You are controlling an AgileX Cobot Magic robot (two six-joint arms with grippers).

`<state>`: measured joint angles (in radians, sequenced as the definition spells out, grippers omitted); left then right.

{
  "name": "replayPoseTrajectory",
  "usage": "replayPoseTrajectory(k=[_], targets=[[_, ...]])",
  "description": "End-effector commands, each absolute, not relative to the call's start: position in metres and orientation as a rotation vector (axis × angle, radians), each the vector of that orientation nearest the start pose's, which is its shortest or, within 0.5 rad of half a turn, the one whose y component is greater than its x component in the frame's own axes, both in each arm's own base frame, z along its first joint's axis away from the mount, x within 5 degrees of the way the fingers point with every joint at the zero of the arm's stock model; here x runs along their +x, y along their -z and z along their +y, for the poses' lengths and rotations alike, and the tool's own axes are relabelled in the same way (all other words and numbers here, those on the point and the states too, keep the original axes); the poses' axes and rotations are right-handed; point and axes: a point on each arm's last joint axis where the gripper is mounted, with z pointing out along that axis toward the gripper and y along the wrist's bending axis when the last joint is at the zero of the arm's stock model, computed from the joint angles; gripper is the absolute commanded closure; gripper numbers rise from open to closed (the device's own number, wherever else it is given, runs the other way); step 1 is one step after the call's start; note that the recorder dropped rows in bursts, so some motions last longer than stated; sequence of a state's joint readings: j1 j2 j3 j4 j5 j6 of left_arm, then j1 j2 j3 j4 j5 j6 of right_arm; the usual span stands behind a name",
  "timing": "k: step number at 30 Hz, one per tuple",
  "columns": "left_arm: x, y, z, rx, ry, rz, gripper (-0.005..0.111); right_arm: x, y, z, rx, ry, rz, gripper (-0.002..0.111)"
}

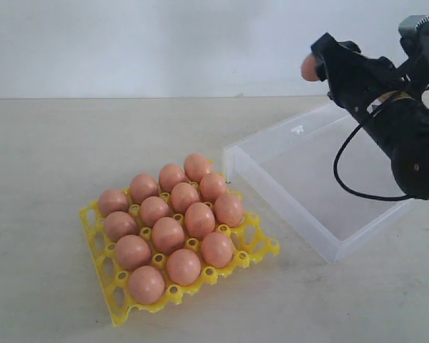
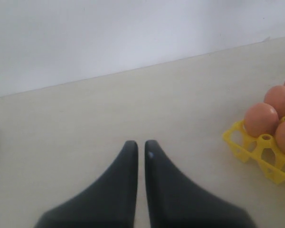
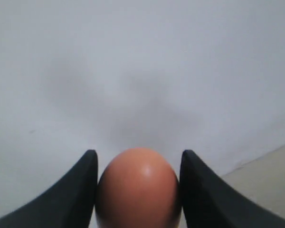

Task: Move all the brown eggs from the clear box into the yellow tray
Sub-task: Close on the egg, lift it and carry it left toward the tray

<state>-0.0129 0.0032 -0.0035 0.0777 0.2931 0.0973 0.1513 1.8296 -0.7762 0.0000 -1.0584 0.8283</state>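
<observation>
The yellow tray [image 1: 261, 250] lies left of centre with several brown eggs [image 1: 169, 234] seated in its cups. To its right the clear box [image 1: 311, 175] holds no egg that I can see. High above the box's far side, my right gripper [image 1: 316, 66] is shut on one brown egg [image 3: 138, 187], held between its black fingers [image 3: 80, 190] against the white wall. My left gripper [image 2: 140, 145] is out of the exterior view; its wrist view shows the jaws nearly together over bare table, nothing between them, with the tray's corner [image 2: 237, 142] and a few eggs [image 2: 260, 118] off to one side.
The pale table [image 1: 50, 157] runs back to a white wall [image 1: 164, 43]. The right arm's black cable [image 1: 343, 171] loops down over the box. Bare tabletop lies left of and in front of the tray.
</observation>
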Motion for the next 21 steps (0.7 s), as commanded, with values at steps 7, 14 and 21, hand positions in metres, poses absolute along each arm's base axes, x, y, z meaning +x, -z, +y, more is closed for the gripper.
replayPoseTrajectory(k=[7,14,21], targets=[[0.055,-0.187,0.001,0.15,-0.125,1.771,0.103,0.319,-0.185,0.11,-0.174,-1.278,1.679,0.109],[0.055,-0.187,0.001,0.15,-0.125,1.771,0.103,0.277,-0.178,0.121,-0.184,-1.168,1.672,0.109],[0.055,-0.187,0.001,0.15,-0.125,1.771,0.103,0.241,-0.156,0.116,-0.327,-0.986,1.797,0.109]])
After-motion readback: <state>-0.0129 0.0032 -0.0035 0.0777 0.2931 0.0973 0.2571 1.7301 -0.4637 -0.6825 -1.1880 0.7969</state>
